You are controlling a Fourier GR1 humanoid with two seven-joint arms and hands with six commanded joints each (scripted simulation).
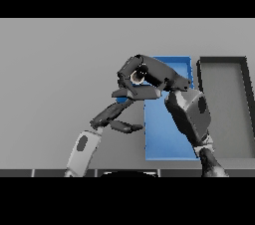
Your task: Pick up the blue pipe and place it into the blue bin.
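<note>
A small blue piece of the blue pipe [122,100] shows, just left of the blue bin [167,139]. It pokes out beneath the curled fingers of my right hand [133,72], which is shut on the pipe at the bin's left rim. Its pale round end shows between the fingers; the rest of the pipe is hidden by the hand. My right arm reaches in from the lower right across the bin. My left hand [110,115] is open, its straight fingers pointing up and right towards the pipe, close beneath the right hand.
A dark grey bin [224,114] stands right of the blue bin, close beside it. Grey tabletop stretches to the left and back.
</note>
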